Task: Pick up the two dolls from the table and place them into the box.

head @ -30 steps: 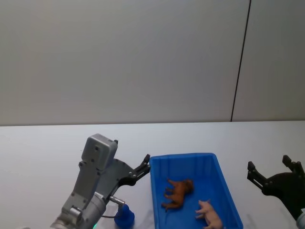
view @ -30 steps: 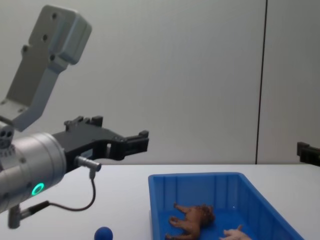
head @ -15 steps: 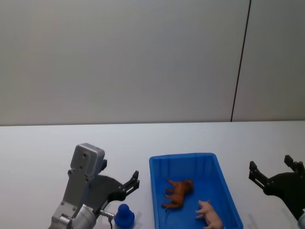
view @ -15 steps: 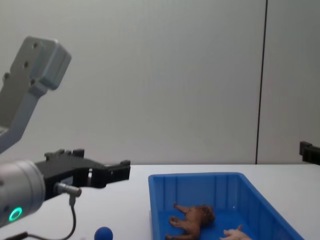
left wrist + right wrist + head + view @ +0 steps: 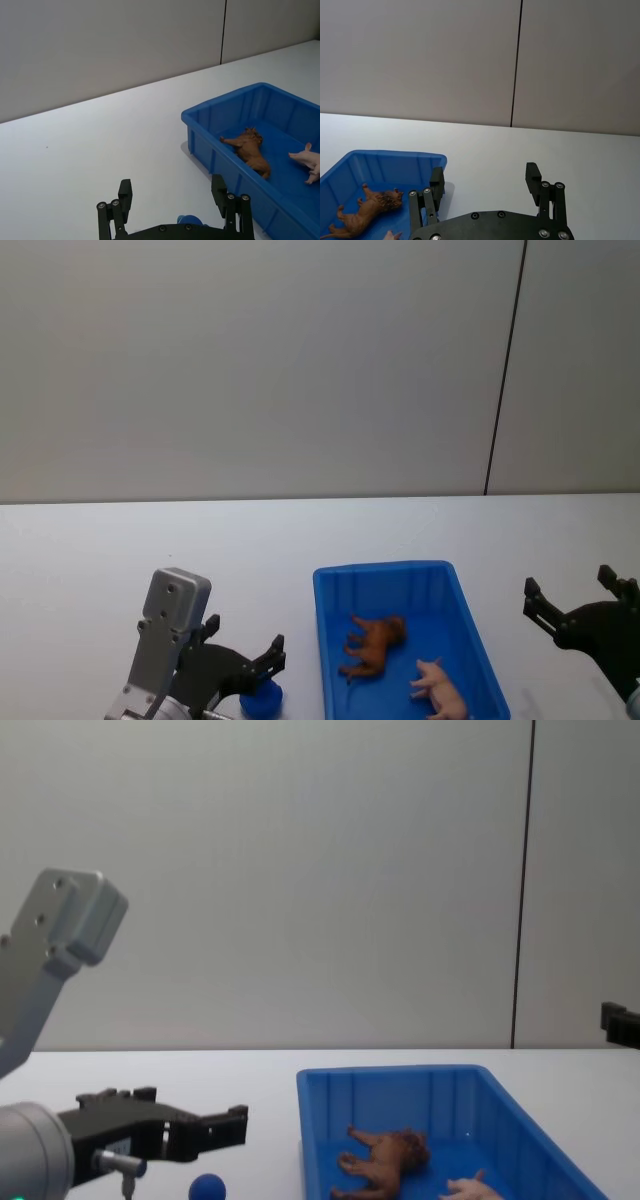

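Looking into the blue box [image 5: 330, 640], I see the brown doll [image 5: 372, 645] and the pink doll [image 5: 440, 688] lying inside, near each other. My left gripper [image 5: 262, 664] hangs beside the box, fingers spread wide and holding nothing. My right gripper [image 5: 578, 613] is spread and holding nothing too. I think parking both arms slowly, away from the blue ball [image 5: 262, 701], is best.

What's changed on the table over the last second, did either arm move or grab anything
The left tool pulled back toward the robot and sank lower, away from the box, ending open and empty above the blue ball. Nothing was grasped or released. The brown doll and pink doll stayed in the box, and the right tool stayed open beside it.
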